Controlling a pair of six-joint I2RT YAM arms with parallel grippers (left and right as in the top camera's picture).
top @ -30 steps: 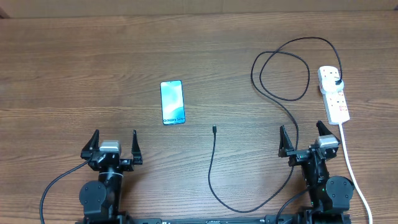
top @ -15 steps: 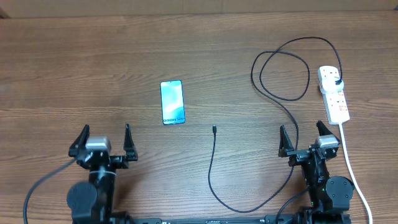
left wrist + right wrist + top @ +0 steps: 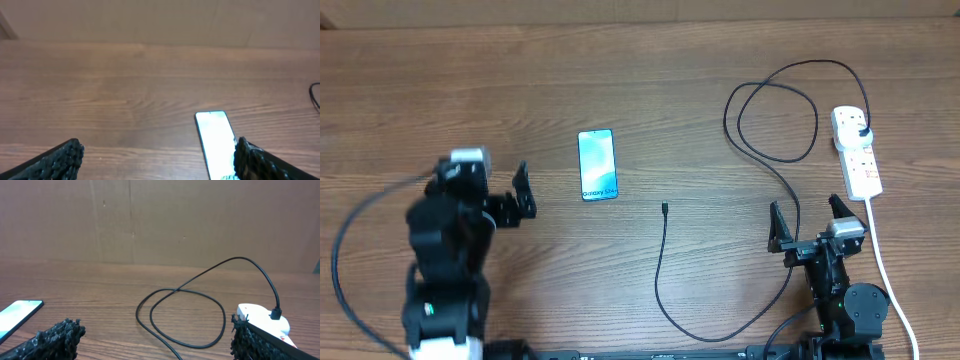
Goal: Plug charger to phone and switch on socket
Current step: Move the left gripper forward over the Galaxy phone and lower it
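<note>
The phone (image 3: 597, 164) lies flat on the wooden table with its teal screen up; it also shows in the left wrist view (image 3: 215, 142) and at the left edge of the right wrist view (image 3: 17, 314). The black charger cable (image 3: 665, 260) curves from its small connector tip (image 3: 664, 208) through a loop (image 3: 182, 317) to a black plug (image 3: 861, 131) seated in the white socket strip (image 3: 857, 152). My left gripper (image 3: 490, 190) is open and empty, just left of the phone. My right gripper (image 3: 810, 222) is open and empty, below the strip.
The strip's thick white cord (image 3: 888, 275) runs down the right side past my right arm. A brown wall (image 3: 160, 220) stands behind the table's far edge.
My left arm has risen and moved forward toward the phone. The right arm, cable, phone and strip have not moved.
</note>
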